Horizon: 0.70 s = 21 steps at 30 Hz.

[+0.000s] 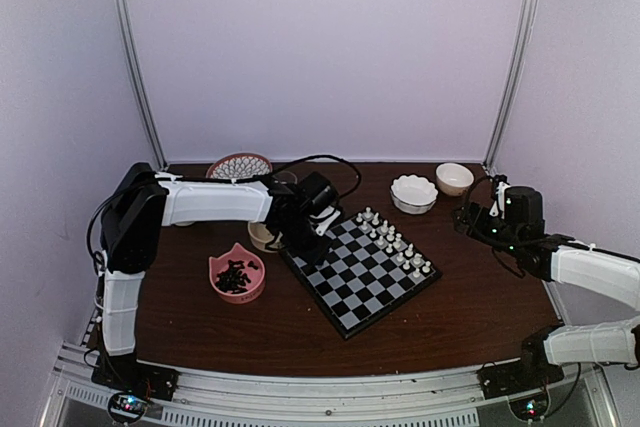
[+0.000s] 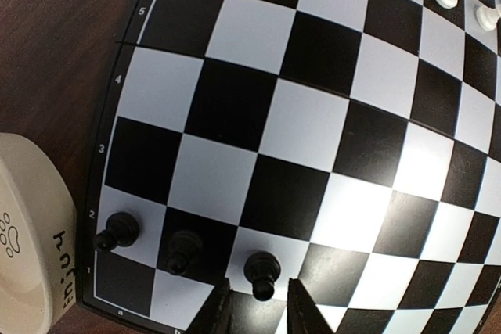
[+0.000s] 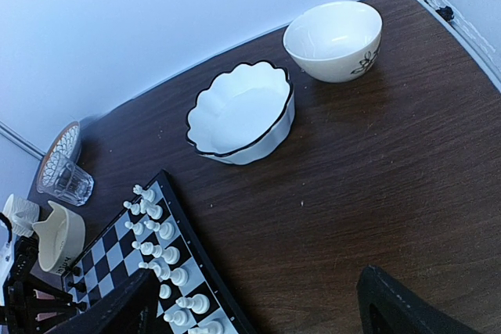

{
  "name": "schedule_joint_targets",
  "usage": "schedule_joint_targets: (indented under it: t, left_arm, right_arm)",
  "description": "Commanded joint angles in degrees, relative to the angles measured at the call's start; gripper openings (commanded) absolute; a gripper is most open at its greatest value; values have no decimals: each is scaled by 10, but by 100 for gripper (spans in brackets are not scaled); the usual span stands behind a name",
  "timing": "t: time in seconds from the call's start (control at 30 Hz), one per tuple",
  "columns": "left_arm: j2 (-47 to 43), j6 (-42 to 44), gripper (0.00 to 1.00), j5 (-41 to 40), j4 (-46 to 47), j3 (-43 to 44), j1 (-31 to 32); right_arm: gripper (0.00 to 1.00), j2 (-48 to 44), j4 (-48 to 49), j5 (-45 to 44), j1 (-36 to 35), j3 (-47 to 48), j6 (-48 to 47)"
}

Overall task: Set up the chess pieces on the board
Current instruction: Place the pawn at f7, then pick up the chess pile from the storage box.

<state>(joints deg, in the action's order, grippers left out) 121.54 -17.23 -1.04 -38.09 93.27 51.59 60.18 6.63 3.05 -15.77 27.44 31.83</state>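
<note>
Board (image 1: pixel 360 272), flat on table (image 1: pixel 470 317), turned cornerwise. Three black pieces (image 2: pixel 182 252) upright in a row along its numbered corner edge; more heaped in pink bowl (image 1: pixel 237 275) just left of board. White pieces (image 1: pixel 395 237) in two rows along opposite edge. Left claw (image 2: pixel 258 314) low over board, narrowly parted, rightmost black piece standing at the tips; contact not discernible. Right claw (image 3: pixel 262 310) well off to the right above table, spread wide, holding nothing.
</note>
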Motion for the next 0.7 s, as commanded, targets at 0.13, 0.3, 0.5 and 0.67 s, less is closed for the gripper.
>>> schedule_joint_targets:
  t: [0.13,0.3,0.5,0.67]
  left_arm:
    - [-66,-3,26,5,5,-30,8]
    - [-126,-20,24,-22,18,-82,8]
    - [-233,-60,23,-82,21,-173,-11]
    - [-324,-74,23,-112,56,-289,-50]
  right_arm:
    - [91,-4,-3,-9,-2,3,-4]
    - [91,-11,-5,-12,-2,2,-5]
    - [91,-3,-1,-12,-3,2,-4]
    - [91,4,0,-5,-2,4,-2]
